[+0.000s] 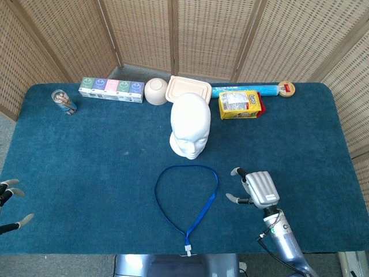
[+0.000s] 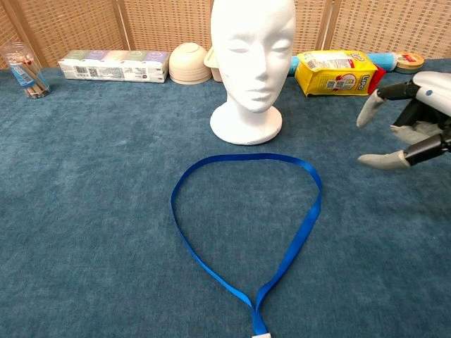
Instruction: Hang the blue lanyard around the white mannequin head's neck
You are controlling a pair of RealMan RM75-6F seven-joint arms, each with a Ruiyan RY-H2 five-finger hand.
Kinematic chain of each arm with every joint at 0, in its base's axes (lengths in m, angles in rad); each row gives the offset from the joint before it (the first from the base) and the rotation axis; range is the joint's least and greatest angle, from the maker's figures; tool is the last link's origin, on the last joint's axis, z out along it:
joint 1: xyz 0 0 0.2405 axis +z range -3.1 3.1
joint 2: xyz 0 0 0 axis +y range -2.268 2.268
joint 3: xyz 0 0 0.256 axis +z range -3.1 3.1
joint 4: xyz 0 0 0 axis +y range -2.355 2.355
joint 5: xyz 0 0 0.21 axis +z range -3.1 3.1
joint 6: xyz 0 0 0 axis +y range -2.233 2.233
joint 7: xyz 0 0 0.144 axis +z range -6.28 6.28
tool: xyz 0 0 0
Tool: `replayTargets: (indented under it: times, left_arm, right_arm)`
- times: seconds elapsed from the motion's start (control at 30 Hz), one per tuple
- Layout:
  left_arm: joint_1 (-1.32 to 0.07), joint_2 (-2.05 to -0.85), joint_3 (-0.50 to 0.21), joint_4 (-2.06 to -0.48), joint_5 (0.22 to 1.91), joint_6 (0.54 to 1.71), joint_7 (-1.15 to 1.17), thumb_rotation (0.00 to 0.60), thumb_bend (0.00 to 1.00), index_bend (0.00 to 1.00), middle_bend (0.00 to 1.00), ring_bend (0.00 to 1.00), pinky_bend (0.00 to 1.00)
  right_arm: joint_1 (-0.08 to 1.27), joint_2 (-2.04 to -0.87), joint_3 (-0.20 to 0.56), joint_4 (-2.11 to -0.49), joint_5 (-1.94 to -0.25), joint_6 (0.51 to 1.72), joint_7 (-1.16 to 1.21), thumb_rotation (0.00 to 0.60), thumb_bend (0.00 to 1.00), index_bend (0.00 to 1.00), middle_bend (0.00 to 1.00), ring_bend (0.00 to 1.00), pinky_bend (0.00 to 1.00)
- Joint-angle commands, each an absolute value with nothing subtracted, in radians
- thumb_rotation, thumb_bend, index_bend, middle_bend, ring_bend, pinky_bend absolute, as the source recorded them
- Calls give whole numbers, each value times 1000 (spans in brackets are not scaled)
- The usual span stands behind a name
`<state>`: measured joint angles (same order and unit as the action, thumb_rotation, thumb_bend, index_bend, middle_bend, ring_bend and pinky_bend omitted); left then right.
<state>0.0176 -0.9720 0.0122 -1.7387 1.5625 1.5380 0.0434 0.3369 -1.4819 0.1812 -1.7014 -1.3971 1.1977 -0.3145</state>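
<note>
Reaching is the step in hand, as I judge it: the right hand (image 1: pixel 258 189) is hovering with fingers spread and holding nothing, just right of the blue lanyard (image 1: pixel 187 196), well apart from it in the chest view too. One lanyard is lying flat as an open teardrop loop at lower centre of the head view, its white clip (image 1: pixel 188 251) sitting at the near edge of the desk (image 1: pixel 86 161). One white mannequin head (image 1: pixel 189 124) is standing upright just above the loop, its neck bare. The left hand (image 1: pixel 8 205) is showing only at the lower left edge, fingers apart and empty. Next, I think, the right hand needs to pinch the loop's right side and lift it, likely with the left taking the other side, so the loop opens over the head. Nothing of the hanging is done yet.
</note>
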Motion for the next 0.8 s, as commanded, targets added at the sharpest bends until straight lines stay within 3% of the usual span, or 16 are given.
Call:
replayTargets:
  times: [0.03, 0.8]
  left_arm:
    - [15, -971, 11, -1739, 1560, 1535, 44, 477, 103, 417, 264, 238, 94]
    - [-21, -977, -4, -1713, 1544, 1497, 31, 477, 104, 417, 264, 238, 95]
  right_arm:
    - [351, -1512, 194, -1686, -1368, 1198, -352, 393, 211, 373, 922, 1000, 1000]
    - [411, -1740, 252, -1618, -1101, 1267, -594, 394, 210, 373, 933, 1000, 1000]
